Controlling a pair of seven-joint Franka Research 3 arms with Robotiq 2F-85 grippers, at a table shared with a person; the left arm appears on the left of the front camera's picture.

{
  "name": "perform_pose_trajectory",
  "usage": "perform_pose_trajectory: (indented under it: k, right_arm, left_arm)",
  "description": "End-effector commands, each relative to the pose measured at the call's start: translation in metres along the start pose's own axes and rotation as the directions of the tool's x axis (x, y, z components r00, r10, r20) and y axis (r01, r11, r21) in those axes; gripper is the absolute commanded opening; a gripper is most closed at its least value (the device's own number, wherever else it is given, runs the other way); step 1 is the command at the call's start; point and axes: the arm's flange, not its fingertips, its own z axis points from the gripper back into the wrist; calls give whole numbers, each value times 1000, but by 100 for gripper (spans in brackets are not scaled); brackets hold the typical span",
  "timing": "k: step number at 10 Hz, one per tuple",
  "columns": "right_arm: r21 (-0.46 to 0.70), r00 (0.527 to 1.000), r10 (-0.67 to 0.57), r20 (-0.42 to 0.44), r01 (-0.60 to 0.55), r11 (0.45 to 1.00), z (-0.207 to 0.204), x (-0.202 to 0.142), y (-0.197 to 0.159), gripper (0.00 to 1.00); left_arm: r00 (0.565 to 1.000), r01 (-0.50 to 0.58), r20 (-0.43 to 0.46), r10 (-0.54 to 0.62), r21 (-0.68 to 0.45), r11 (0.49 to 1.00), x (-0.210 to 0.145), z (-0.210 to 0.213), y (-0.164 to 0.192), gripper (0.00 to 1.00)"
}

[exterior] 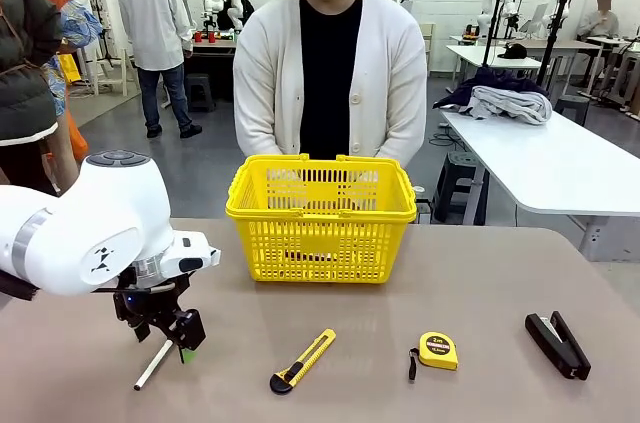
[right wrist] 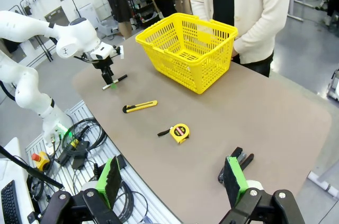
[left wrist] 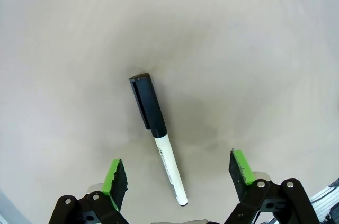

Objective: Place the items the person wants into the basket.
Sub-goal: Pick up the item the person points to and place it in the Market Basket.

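A white marker with a black cap (left wrist: 149, 102) lies flat on the beige table, and my left gripper (left wrist: 178, 170) hovers open just above it, green pads on either side of its white end. From the front, the left gripper (exterior: 172, 336) hangs over the marker (exterior: 153, 367) at the near left. The yellow basket (exterior: 320, 215) stands mid-table in front of the person (exterior: 330, 73). A yellow tape measure (exterior: 437, 350) lies near the front edge. My right gripper (right wrist: 172, 176) is open, high off the table's edge.
A yellow-and-black utility knife (exterior: 302, 360) lies between the marker and the tape measure. A black stapler (exterior: 558, 344) sits at the near right. The person's hands hang behind the basket. Cables and gear lie on the metal rack beside the table under my right gripper.
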Motion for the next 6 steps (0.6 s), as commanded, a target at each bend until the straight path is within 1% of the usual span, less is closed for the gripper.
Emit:
perform_pose_trajectory:
  k: [1,2,3,4,5,6]
  right_arm:
    - [16,1000,11,6,-11,1000,-1,0,0,100]
    - [16,1000,11,6,-11,1000,-1,0,0,100]
    - [16,1000,11,6,-11,1000,-1,0,0,100]
    - [16,1000,11,6,-11,1000,-1,0,0,100]
    - [16,1000,11,6,-11,1000,-1,0,0,100]
    - [16,1000,11,6,-11,1000,-1,0,0,100]
  left_arm:
    - [999,-31,12,31,43,999,-44,-18,-3,100]
    - [999,-29,15,28,45,999,-43,-19,-2,100]
    - [999,-19,37,18,41,999,-43,-20,-1,75]
    - [999,-18,33,17,41,999,-43,-20,-2,46]
    - [999,-19,32,18,39,999,-43,-21,-2,21]
    - [999,-17,32,16,38,999,-43,-21,-2,0]
